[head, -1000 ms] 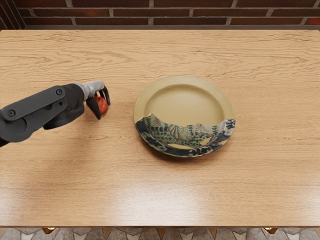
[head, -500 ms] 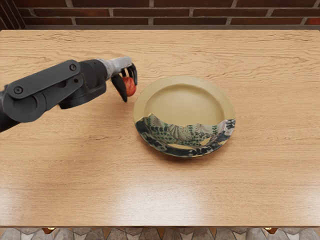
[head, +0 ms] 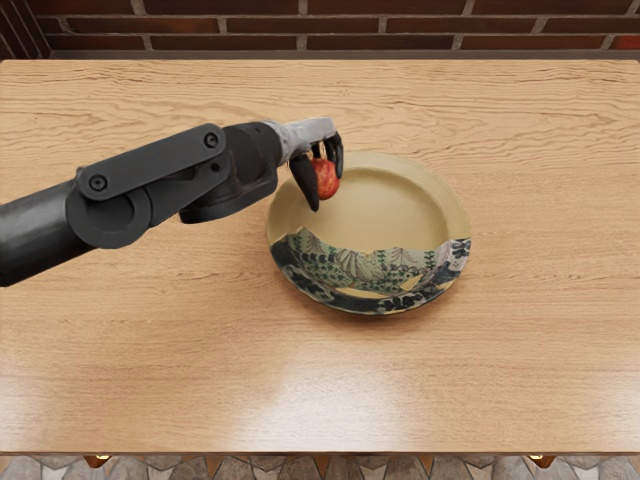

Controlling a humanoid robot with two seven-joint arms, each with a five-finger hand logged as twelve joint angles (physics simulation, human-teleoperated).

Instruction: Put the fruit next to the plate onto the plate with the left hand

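Observation:
A small red fruit [head: 325, 178] hangs in the air over the left rim of the plate, with my left hand [head: 318, 170] shut on it. Dark fingers [head: 303, 183] curl around the fruit and hide part of it. The plate [head: 400, 215] is a shallow tan dish with a dark floral band along its near rim, lying in the middle of the wooden table. My left arm [head: 140, 195] reaches in from the picture's left edge. The right arm does not show.
The wooden table [head: 320, 380] spreads wide around the plate. A brick wall [head: 330, 25] runs behind the table's far edge. The table's near edge lies at the bottom of the picture.
My left hand has carried the fruit up and to the right, from the table surface left of the plate to above the plate's left rim. The plate has not moved.

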